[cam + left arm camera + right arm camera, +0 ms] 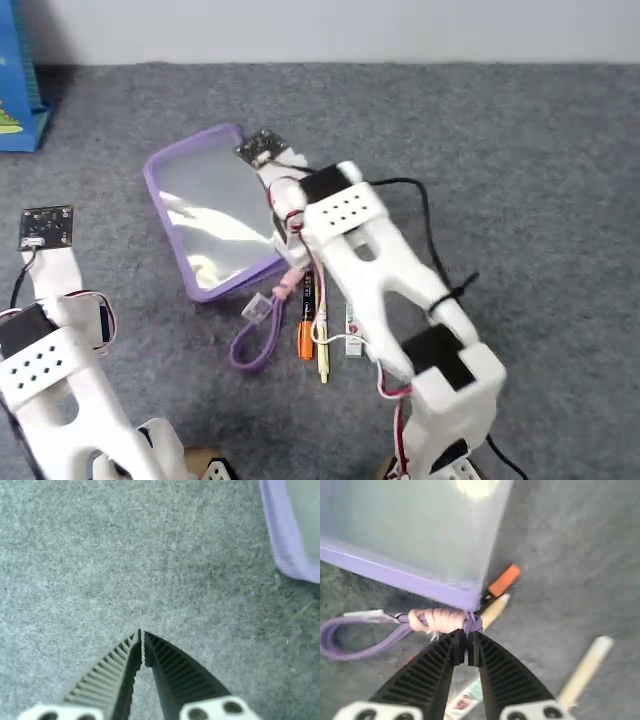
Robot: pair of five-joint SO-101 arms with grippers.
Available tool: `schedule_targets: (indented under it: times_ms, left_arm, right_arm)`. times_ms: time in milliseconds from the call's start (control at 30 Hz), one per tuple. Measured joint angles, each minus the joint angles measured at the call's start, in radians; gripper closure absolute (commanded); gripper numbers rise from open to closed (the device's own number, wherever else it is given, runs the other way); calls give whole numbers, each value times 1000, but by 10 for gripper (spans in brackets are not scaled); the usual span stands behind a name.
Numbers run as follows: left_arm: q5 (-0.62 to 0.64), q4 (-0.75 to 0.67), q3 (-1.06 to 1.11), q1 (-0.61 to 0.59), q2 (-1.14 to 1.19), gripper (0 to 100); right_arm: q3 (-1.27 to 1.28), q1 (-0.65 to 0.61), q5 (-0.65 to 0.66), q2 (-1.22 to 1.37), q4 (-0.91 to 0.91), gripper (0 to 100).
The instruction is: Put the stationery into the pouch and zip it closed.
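- High view: a clear pouch (212, 215) with purple trim lies flat on the grey surface (520, 150).
- The right arm (370, 260) stretches over the pouch's near corner. The left arm (55, 370) sits well apart at the lower left.
- Just beside that corner lie an orange-ended marker (305, 325), a yellow pencil (322, 355) and a small labelled piece (353, 335), all outside the pouch. A purple strap (257, 338) loops on the surface next to them.
- A blue box (15, 95) stands at the far left edge.
- Left wrist view: the left pincer (142, 639) has its toothed fingers pressed together at the tips, gripping nothing, above bare surface. The pouch's purple edge sits off to one side.
- Right wrist view: the right pincer (466, 641) is all but closed, its tips pinching the strap's knot beside a pink-wrapped pull (437, 620) at the pouch corner.
- A pale stick (585, 669) lies apart on the surface.
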Motion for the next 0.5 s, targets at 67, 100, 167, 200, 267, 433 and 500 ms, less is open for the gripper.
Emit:
schedule_targets:
  times_ms: [67, 100, 167, 200, 267, 433, 500]
  left_arm:
    - [0, 0, 0, 0, 0, 985]
    - [0, 0, 0, 0, 0, 985]
    - [0, 0, 11, 0, 0, 985]
    - [0, 0, 15, 0, 0, 985]
    - [0, 0, 18, 0, 0, 985]
    - [0, 0, 18, 0, 0, 985]
    - [0, 0, 18, 0, 0, 985]
  right_arm:
    - [0, 9, 66, -44, 0, 991]
    - [0, 11, 98, -66, 6, 991]
    - [0, 12, 160, -109, 25, 991]
    - [0, 12, 186, -132, 38, 991]
    - [-15, 15, 233, -164, 72, 991]
    - [-104, 15, 347, -181, 186, 991]
    - [-114, 15, 359, -153, 195, 990]
